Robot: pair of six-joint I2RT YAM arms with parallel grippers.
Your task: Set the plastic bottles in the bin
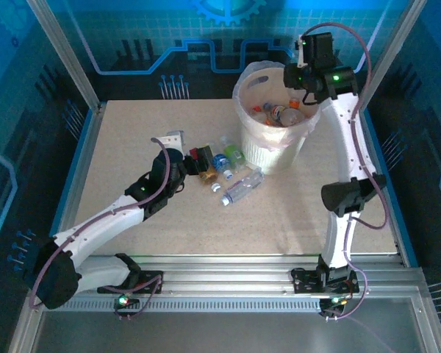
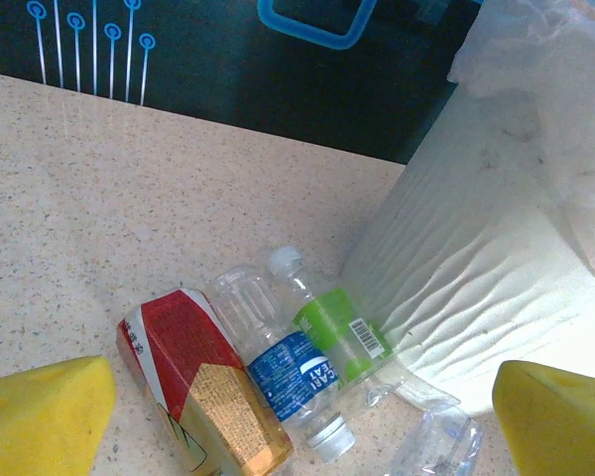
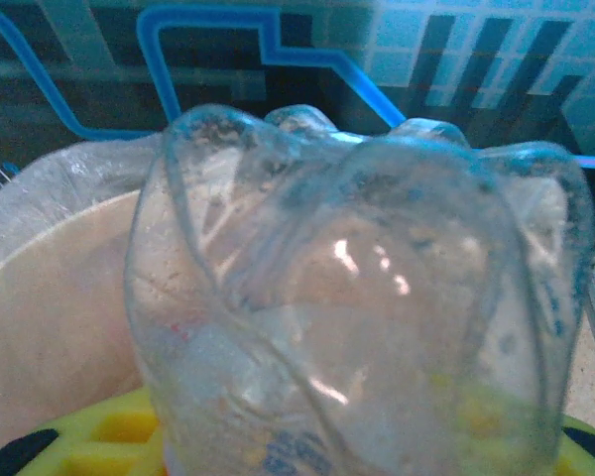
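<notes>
the left pincer point(image 2: 299, 407) is wide apart and holds nothing. its two yellow fingertips point(image 2: 42, 416) sit low at each side of the left wrist view. between them, four bottles lie on the desk point(image 1: 132, 132), just beside the bin point(image 1: 268, 151).

the red bottle point(image 2: 193, 382) lies nearest the left fingertip. the blue bottle point(image 2: 290, 369) lies right beside it, with its white cap toward the camera. the green bottle point(image 2: 339, 332) lies against the blue one, with its cap pointing the other way. it is close to the bin's ribbed wall. the clear bottle point(image 2: 431, 446) lies near the right fingertip, and part of it is cut off.

from the top, the left arm reaches well above the desk toward this little bunch. the bin stands upright at the far side of the desk, with a thin bag over its rim. some bottles point(image 1: 278, 114) lie inside it.

the right pincer point(image 1: 300, 95) is up above the bin's right rim. it is clamped on the held bottle point(image 3: 357, 297). that bottle's bumpy clear bottom faces the right wrist camera, with yellow pads under it. the bin's bagged rim sits behind it, to the left.
</notes>
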